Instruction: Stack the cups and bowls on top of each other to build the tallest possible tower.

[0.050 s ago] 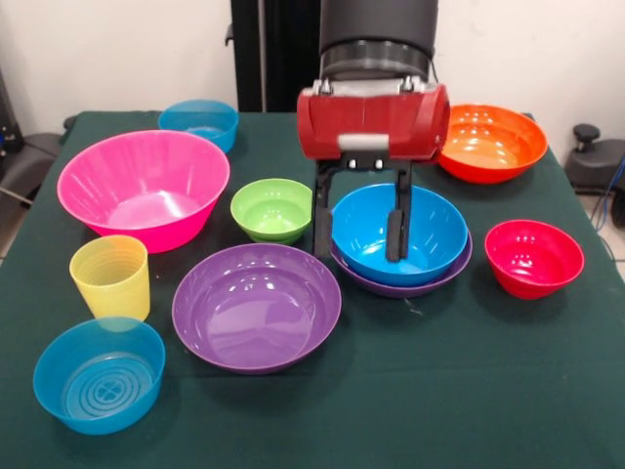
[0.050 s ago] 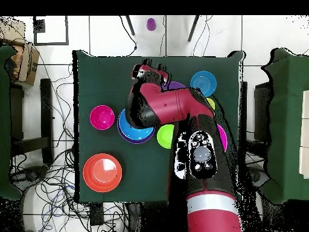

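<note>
On the green table (image 1: 410,410), going from the left as I face it, a see-through blue bowl (image 1: 99,375) is sitting at the near corner with a ribbed yellow cup (image 1: 110,277) standing upright just behind it. Behind the cup the big pink bowl (image 1: 144,188) is taking up the left side, and a second see-through blue bowl (image 1: 199,123) is sitting near the far edge behind that.

Moving toward the middle, a wide purple bowl (image 1: 257,307) is lying open side up near the front, and a small green bowl (image 1: 271,209) is sitting behind it, just beside the pink one.

Next comes the one stack so far: a blue bowl (image 1: 398,233) is nesting inside another purple bowl (image 1: 402,283), whose rim is peeking out below it. The gripper (image 1: 359,227) is hanging down over this pair with its two black fingers (image 1: 396,230) spread wide, both well above the blue bowl's rim. They are not closed on it.

To the right, a red bowl (image 1: 533,258) is sitting well apart from the stack, and an orange bowl (image 1: 490,143) is resting at the far right corner.

From overhead the arm (image 2: 181,112) is covering much of the table; the orange bowl (image 2: 102,172) and the red one (image 2: 102,117) are showing clear of it.
</note>
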Controlling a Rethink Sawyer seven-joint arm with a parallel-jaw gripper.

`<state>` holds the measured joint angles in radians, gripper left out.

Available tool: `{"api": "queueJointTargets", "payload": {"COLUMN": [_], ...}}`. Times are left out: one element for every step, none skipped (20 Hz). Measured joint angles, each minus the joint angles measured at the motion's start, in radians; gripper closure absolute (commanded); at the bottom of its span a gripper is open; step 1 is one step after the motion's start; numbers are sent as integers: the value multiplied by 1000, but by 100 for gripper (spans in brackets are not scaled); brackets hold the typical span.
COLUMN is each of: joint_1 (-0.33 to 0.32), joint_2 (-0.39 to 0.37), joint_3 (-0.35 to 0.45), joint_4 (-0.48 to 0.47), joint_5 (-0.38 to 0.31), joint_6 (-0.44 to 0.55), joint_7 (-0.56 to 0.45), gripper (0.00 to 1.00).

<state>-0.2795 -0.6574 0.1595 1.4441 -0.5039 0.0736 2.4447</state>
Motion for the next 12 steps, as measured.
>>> {"api": "queueJointTargets", "payload": {"joint_1": [-16, -28, -34, -64, -76, -84, -96, -108, -116, -123, -132, -138], "joint_2": [6, 11, 14, 29, 35, 40, 49, 58, 66, 73, 83, 91], "joint_3": [23, 41, 49, 92, 108, 119, 135, 151, 163, 173, 187, 195], "joint_4": [0, 1, 0, 2, 3, 4, 4, 5, 6, 7, 8, 9], "joint_5": [3, 6, 7, 13, 15, 16, 18, 19, 20, 21, 21, 21], "joint_6": [23, 43, 53, 103, 122, 135, 156, 174, 185, 197, 210, 217], "joint_7": [0, 0, 0, 0, 0, 0, 0, 0, 0, 0, 0, 0], "gripper": [0, 0, 0, 0, 0, 0, 0, 0, 0, 0, 0, 0]}}
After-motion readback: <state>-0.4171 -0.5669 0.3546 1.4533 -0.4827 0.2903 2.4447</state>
